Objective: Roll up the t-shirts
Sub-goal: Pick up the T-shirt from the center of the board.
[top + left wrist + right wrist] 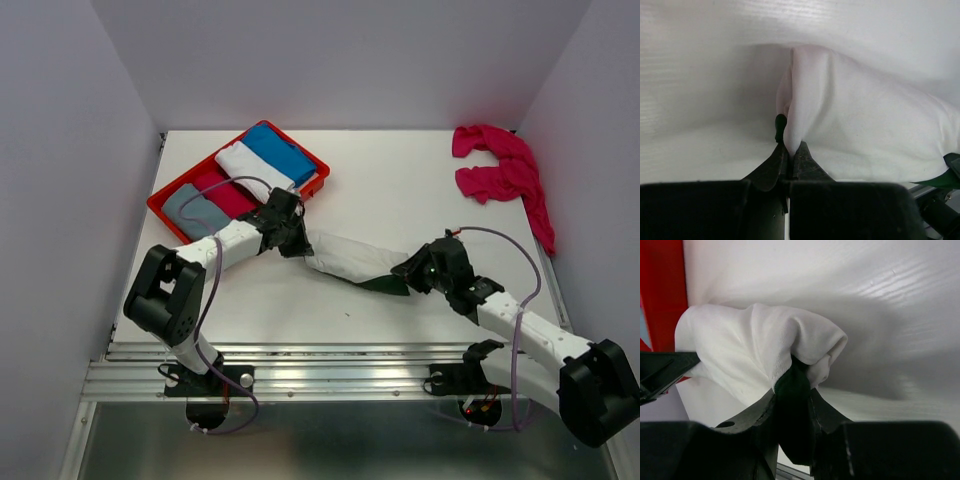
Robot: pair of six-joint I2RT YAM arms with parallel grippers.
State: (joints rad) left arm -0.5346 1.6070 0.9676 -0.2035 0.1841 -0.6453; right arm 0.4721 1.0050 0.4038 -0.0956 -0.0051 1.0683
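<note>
Down on the white table (400, 190) now. Carries a red tray (153, 206) in the far left corner, set at a slant. Has a cream-white t-shirt (350, 258) held up over the middle, bunched into a long band running left to right, dark green at its right end. Holds a magenta-pink t-shirt (500, 165) crumpled in the far right corner, well apart from both.

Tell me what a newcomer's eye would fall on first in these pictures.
A cream-white t-shirt, bunched into a long rope, stretches across mid-table between the left gripper and right gripper, each pinching one end. At the far left, a red tray holds rolled cloths in blue, white, grey and red; a magenta-pink t-shirt heap lies in the far right corner.
</note>
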